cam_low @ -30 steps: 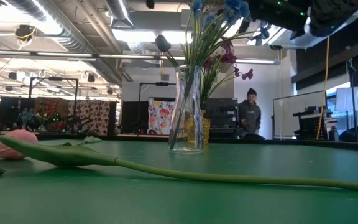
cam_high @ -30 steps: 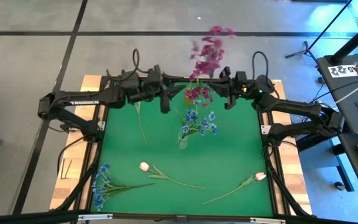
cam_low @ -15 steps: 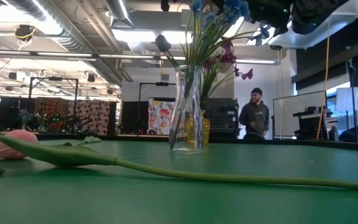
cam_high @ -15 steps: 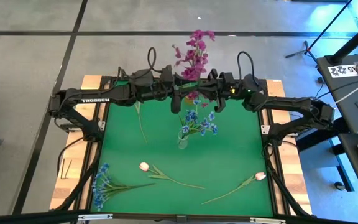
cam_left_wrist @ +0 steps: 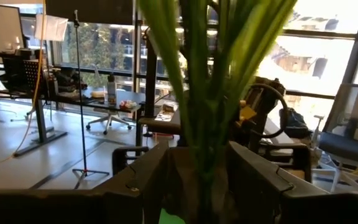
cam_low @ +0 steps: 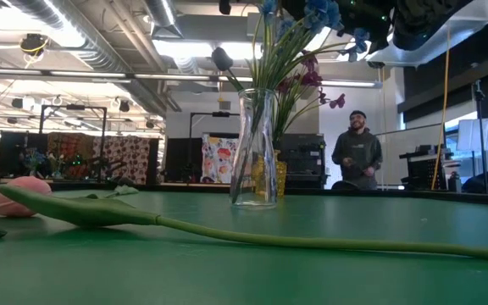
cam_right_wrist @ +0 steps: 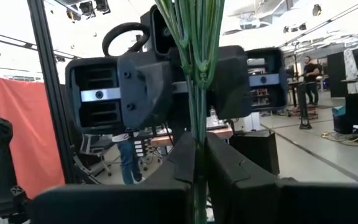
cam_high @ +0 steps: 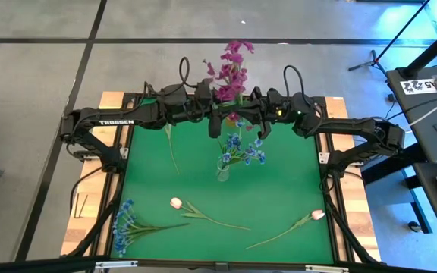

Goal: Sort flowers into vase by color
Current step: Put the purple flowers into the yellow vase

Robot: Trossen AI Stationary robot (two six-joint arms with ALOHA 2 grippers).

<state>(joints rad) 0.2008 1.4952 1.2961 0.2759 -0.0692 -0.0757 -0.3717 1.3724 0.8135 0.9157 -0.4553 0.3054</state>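
Right end effector point(cam_high: 257, 123) is clamped on the green stems of the magenta spray point(cam_high: 232, 70), its two fingers point(cam_right_wrist: 185, 160) pressed tight against them in its wrist view, high above the clear glass vase point(cam_high: 224, 171) and toward the far edge of the bench point(cam_high: 150, 189). Left end effector point(cam_high: 215, 121) faces it from the other side, its fingers point(cam_left_wrist: 143, 180) bracketing the same stems slightly higher up; whether they have actually closed cannot be told. Judging by this, the bunch is being passed or steadied between the arms so it can be lowered stem-down into a vase.

Magenta blossoms fan out beyond the far edge, with long thin stems gathered into one bundle. An orange vase point(cam_low: 274, 176) stands just behind the glass vase and looks like the magenta spray's likely home. Blue blossoms point(cam_high: 243, 149) already stand in the glass vase. Nearer the front edge than the vase lie another blue spray point(cam_high: 125, 221) and two white-pink tulips point(cam_high: 176, 202) point(cam_high: 318, 214). A bare stem point(cam_high: 171, 146) lies left of the vase.
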